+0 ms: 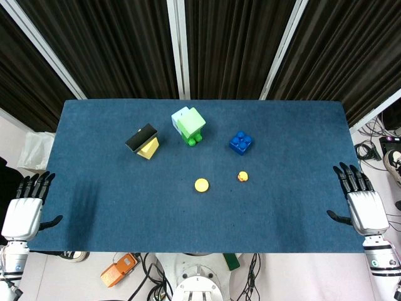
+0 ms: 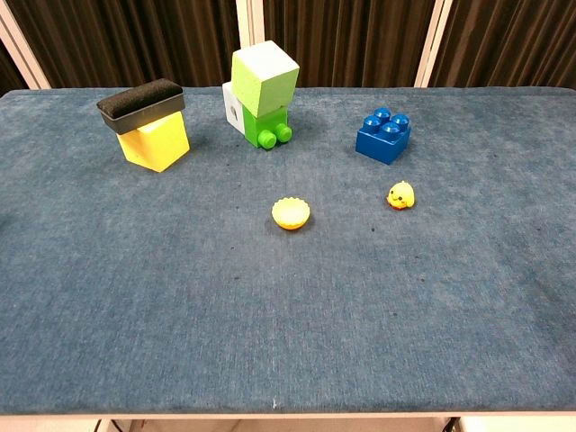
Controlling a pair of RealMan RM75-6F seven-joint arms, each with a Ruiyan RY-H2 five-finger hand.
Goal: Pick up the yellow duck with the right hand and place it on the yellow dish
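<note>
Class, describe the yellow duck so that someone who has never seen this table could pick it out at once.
Start from the blue cloth-covered table and find the blue studded block on its right half. Just in front of that block, nearer the robot, sits the yellow duck. It is rounded with a touch of red-orange, unlike the flat, scallop-edged yellow dish to its left.

- Dark curtains (image 1: 232, 44) are hanging behind the table (image 1: 94, 188), white posts (image 1: 178, 47) standing between them.
- Cables (image 1: 369, 147) are lying on the floor.
</note>
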